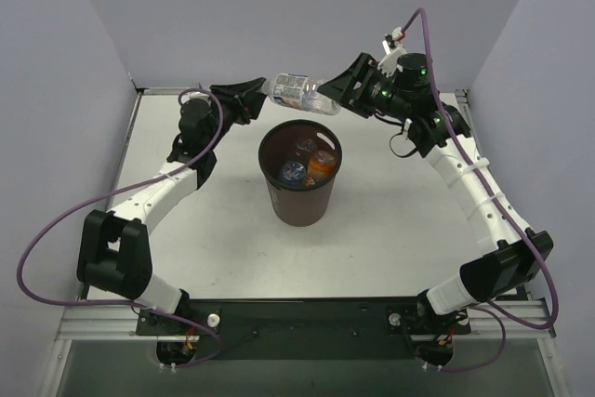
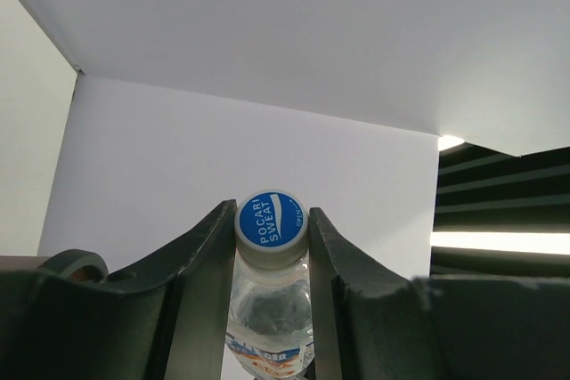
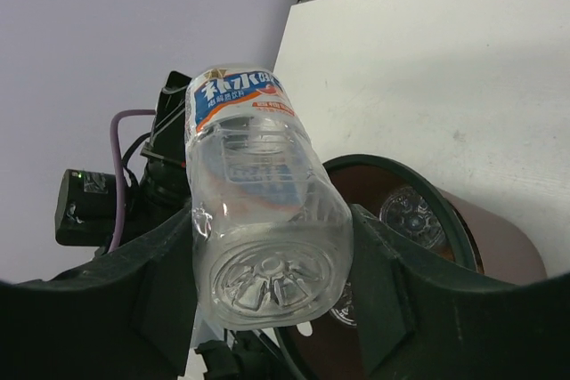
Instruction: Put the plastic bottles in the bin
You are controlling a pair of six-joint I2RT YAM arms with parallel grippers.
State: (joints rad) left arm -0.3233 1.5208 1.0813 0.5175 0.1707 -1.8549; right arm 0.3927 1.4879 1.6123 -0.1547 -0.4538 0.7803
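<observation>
A clear plastic bottle with a blue-and-orange label lies level in the air behind the bin. My left gripper is shut on its blue-topped white cap. My right gripper is shut on its base end. The dark brown bin stands mid-table with an orange bottle, a blue-labelled bottle and another bottle inside. In the right wrist view the bin's rim lies below the held bottle, with a clear bottle bottom in it.
White walls close the table on the left, back and right. The arm bases stand at the near edge. A purple cable loops out from the left arm, and another runs along the right arm.
</observation>
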